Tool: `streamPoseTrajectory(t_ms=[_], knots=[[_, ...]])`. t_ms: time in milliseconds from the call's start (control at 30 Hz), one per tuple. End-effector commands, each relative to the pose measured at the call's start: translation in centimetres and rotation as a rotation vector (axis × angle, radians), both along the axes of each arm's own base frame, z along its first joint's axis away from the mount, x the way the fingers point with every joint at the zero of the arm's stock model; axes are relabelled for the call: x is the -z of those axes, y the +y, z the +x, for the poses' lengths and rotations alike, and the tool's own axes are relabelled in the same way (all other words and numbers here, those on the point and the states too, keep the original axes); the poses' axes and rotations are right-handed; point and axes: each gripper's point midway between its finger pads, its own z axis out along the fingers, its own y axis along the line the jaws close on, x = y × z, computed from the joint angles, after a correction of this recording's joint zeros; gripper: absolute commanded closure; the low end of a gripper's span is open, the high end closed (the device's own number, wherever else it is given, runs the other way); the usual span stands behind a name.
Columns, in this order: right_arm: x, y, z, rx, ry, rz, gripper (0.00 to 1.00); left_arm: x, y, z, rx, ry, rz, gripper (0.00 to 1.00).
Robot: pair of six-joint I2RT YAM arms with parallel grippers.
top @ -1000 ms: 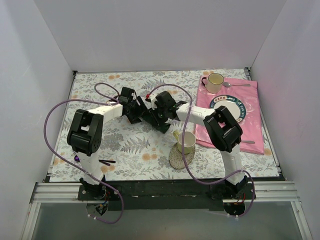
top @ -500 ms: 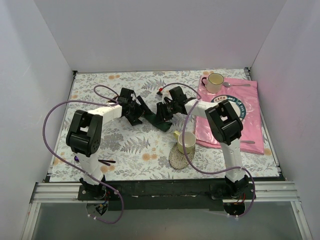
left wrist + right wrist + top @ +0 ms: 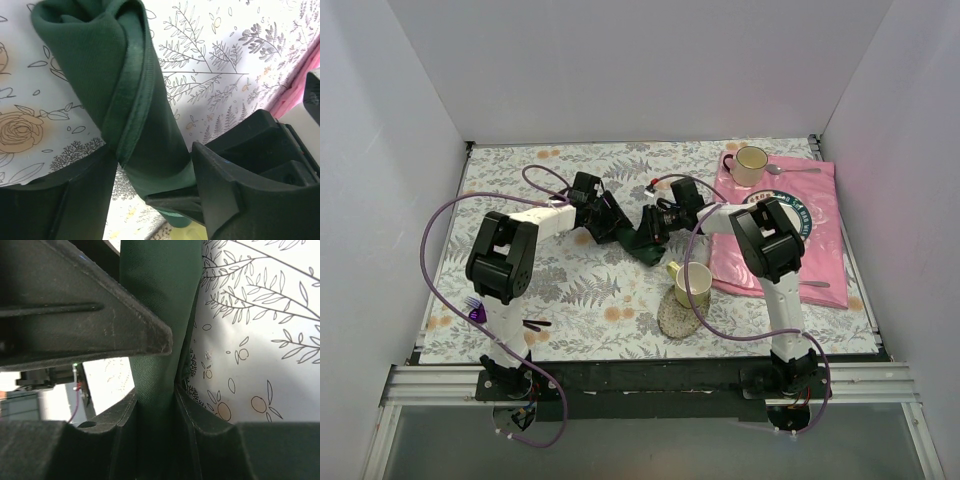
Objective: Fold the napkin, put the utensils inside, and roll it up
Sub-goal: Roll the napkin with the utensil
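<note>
The dark green napkin (image 3: 638, 243) lies rolled into a thick tube on the floral table between my two grippers. In the left wrist view the napkin roll (image 3: 100, 60) runs from the upper left down between my left gripper's (image 3: 155, 152) fingers, which touch it on both sides. My left gripper (image 3: 610, 222) sits at the roll's left end. My right gripper (image 3: 652, 228) is at the other end. In the right wrist view the napkin (image 3: 155, 315) is pinched tight in my right gripper (image 3: 155, 392). The utensils are in view.
A yellow-green cup (image 3: 692, 283) stands on a round coaster (image 3: 675, 318) just near of the roll. The pink cloth (image 3: 825, 240) at right carries a plate (image 3: 790, 215), a cup (image 3: 750, 163), a spoon (image 3: 795, 169) and a silver fork (image 3: 817, 284). A purple-headed utensil (image 3: 476, 313) lies near left.
My left gripper has shifted right onto the roll's end. My right gripper has turned, so the roll shows between them.
</note>
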Motion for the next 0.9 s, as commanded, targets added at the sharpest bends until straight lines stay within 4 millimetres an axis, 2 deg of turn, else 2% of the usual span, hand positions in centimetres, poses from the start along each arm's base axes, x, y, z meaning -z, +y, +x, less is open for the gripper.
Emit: streamPoseTrajectory(t_ms=[0,100,267,333,367,400,433,467,533,567,600,633,667,700,733,800,867], knots=[[2.0,-0.3,-1.2,-0.001,0.105,0.006,0.62,3.2,2.5,-0.4,-0.03,0.034,0.156,0.43],[1.8,-0.2,-1.1,0.002,0.111,0.01,0.61,3.4,2.6,-0.4,-0.02,0.028,0.17,0.5],[1.3,-0.4,-0.9,0.002,0.105,0.02,0.55,3.4,2.5,-0.6,-0.003,0.024,0.169,0.53],[1.1,-0.5,-0.9,0.005,0.102,0.004,0.51,3.3,2.4,-0.7,0.003,0.022,0.167,0.55],[0.2,-0.4,-0.3,-0.001,0.041,-0.002,0.49,3.2,2.3,-0.7,0.009,0.019,0.162,0.55],[0.1,-0.6,-0.2,-0.005,0.017,-0.029,0.43,3.2,2.3,-0.7,0.011,0.02,0.159,0.55],[0.6,-1.1,-0.2,0.015,0.017,-0.105,0.41,3.2,2.2,-0.7,0.014,0.02,0.157,0.55],[-0.5,-1.2,0.7,0.001,-0.08,-0.133,0.38,3.1,2.1,-0.8,0.019,0.019,0.154,0.55],[-0.8,-1.5,1.6,0.023,-0.175,-0.229,0.29,3.0,2.0,-0.9,0.023,0.024,0.146,0.55],[-1.3,-2.0,1.4,0.02,-0.194,-0.284,0.27,3.0,2.0,-0.9,0.026,0.024,0.145,0.55],[-2.0,-1.6,1.7,-0.003,-0.272,-0.31,0.23,3.0,1.9,-1.0,0.03,0.026,0.142,0.55],[-1.8,-2.3,2.6,0.028,-0.339,-0.404,0.21,3.0,1.8,-1.1,0.032,0.028,0.137,0.55],[-2.4,-2.6,2.7,0.035,-0.382,-0.457,0.18,3.0,1.8,-1.0,0.033,0.027,0.134,0.55],[-2.6,-2.1,2.4,0.011,-0.455,-0.497,0.14,3.0,1.7,-1.1,0.034,0.029,0.131,0.56],[-2.6,-2.8,3.3,0.047,-0.521,-0.579,0.12,2.9,1.6,-1.2,0.036,0.034,0.123,0.56],[-3.0,-2.2,3.0,0.04,-0.605,-0.633,0.08,2.9,1.5,-1.1,0.036,0.034,0.12,0.56],[-3.2,-2.6,3.6,0.05,-0.693,-0.713,0.07,2.9,1.4,-1.3,0.044,0.038,0.114,0.56]])
